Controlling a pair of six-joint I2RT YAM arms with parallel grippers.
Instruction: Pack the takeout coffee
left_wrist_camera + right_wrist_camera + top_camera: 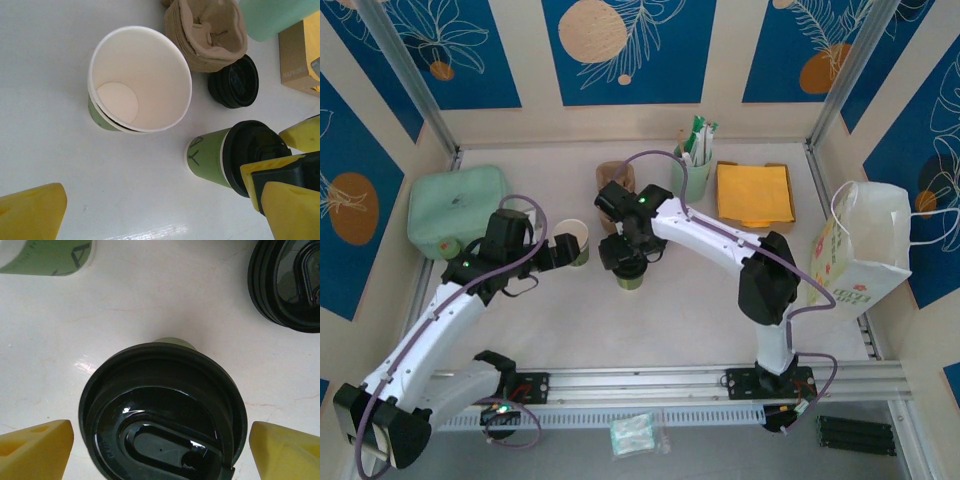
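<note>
The takeout coffee [631, 280] stands upright mid-table, a green cup under a black lid [165, 410]. My right gripper [630, 262] hovers straight over it, open, with one yellow finger [35, 450] on each side of the lid and a thin gap at both. In the left wrist view the same cup [212, 156] shows its green side. My left gripper [560, 252] is open to the left of it, beside the lidless cup [140, 80], with only bare table between its fingertips [168, 200].
A stack of loose black lids [233, 81] and brown cup carriers [207, 32] sit just behind the cups. Farther back are a green holder of sachets [695, 165] and a yellow napkin box [753, 193]. A white paper bag [860, 250] stands at the right, a pale green box [455, 210] at the left.
</note>
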